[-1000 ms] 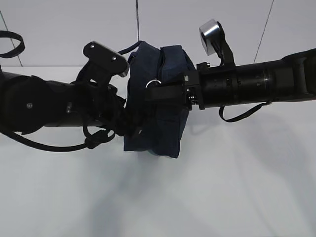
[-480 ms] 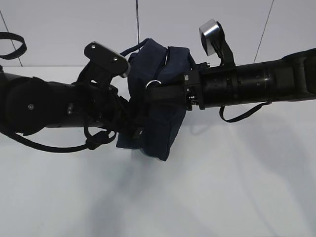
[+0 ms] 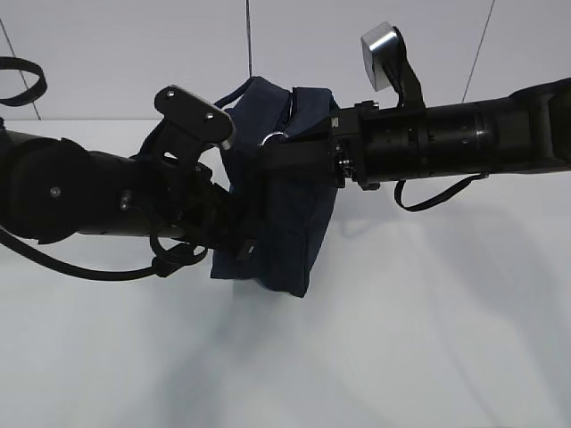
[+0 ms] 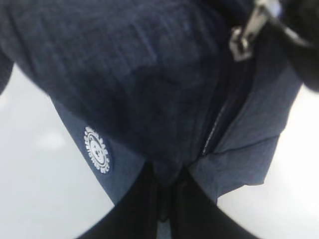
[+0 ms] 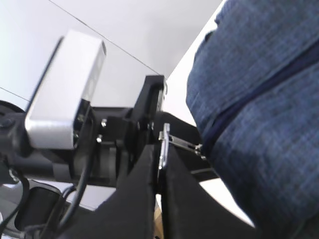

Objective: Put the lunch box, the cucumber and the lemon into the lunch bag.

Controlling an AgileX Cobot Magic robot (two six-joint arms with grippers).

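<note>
My right gripper (image 3: 272,153) has climbed, dragging the ring pull (image 3: 275,137) higher. The lunch bag (image 3: 281,205) has tipped, its bottom swinging left, and my left gripper (image 3: 239,251) has shifted slightly with it.

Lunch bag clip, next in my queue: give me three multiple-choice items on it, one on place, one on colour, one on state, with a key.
1. Where is the lunch bag?
A. between the two arms
B. far right of the table
C. under the table

2. What colour is the round logo?
A. red
B. white
C. yellow

3. What is the right gripper doing?
A. hanging open
B. pinching the metal ring pull
C. holding a cup

Key: A, both arms meet at it; B, white print on navy cloth; B, the fingers close on the ring.
</note>
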